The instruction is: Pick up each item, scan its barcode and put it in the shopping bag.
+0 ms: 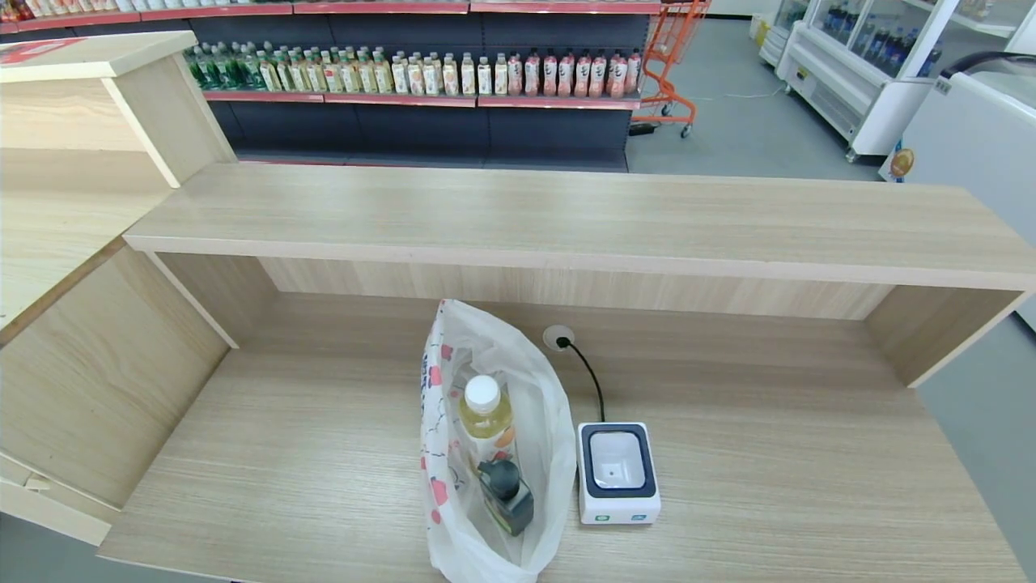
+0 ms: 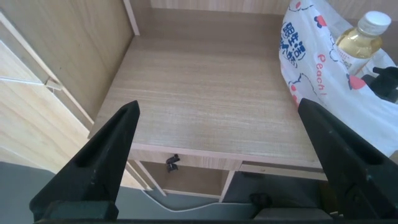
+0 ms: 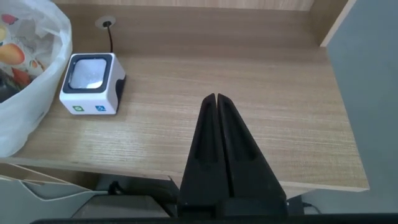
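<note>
Shopping bag stands open at the counter's front edge. It holds a white-capped yellow bottle and a dark bottle. The scanner sits just beside the bag, on its right. Left gripper is spread wide and empty at the counter's front edge, left of the bag and apart from it. Right gripper has its fingers pressed together, holding nothing, right of the scanner and well apart.

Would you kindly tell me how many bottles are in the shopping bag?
2. A white-capped yellow bottle sits toward the far side of the shopping bag; a dark black-capped bottle lies just in front of it. The bag's folds might hide more.
</note>
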Robot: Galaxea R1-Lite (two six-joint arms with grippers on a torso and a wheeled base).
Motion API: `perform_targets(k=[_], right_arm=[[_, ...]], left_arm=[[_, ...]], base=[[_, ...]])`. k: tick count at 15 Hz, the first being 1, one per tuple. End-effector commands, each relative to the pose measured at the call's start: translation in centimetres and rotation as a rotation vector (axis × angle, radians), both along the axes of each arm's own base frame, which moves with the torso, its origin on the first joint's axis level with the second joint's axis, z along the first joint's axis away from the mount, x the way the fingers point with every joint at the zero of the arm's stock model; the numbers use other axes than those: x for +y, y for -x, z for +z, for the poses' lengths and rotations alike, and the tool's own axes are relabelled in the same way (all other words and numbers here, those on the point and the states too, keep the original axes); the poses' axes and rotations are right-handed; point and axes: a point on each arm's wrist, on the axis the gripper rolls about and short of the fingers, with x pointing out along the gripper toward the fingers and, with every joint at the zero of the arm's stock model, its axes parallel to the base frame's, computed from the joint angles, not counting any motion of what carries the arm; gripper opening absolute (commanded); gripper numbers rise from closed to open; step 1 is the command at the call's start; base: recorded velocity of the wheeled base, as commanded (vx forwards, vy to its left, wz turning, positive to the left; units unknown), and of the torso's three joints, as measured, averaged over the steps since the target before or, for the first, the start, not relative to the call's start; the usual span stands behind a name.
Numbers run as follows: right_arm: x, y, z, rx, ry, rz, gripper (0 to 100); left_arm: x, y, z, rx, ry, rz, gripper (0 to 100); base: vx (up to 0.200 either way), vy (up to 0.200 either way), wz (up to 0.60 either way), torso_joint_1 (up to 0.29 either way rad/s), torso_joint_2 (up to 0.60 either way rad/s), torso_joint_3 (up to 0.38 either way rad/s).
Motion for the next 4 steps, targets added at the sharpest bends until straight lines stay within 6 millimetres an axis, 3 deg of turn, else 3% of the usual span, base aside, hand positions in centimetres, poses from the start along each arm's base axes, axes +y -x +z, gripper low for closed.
perform_targets(k=[1, 4], right_arm=[[0.00, -0.02, 0.00, 0.002, 0.002, 0.000, 0], [0.00, -0.02, 0.00, 0.002, 0.005, 0.000, 0]], left_arm=[[0.00, 0.01, 0.00, 0.000, 0.000, 0.000, 100], [0.00, 0.01, 0.00, 0.000, 0.000, 0.000, 100]], base=[[0.000, 0.000, 0.00, 0.000, 0.00, 0.000], [0.000, 0.000, 0.00, 0.000, 0.00, 0.000]])
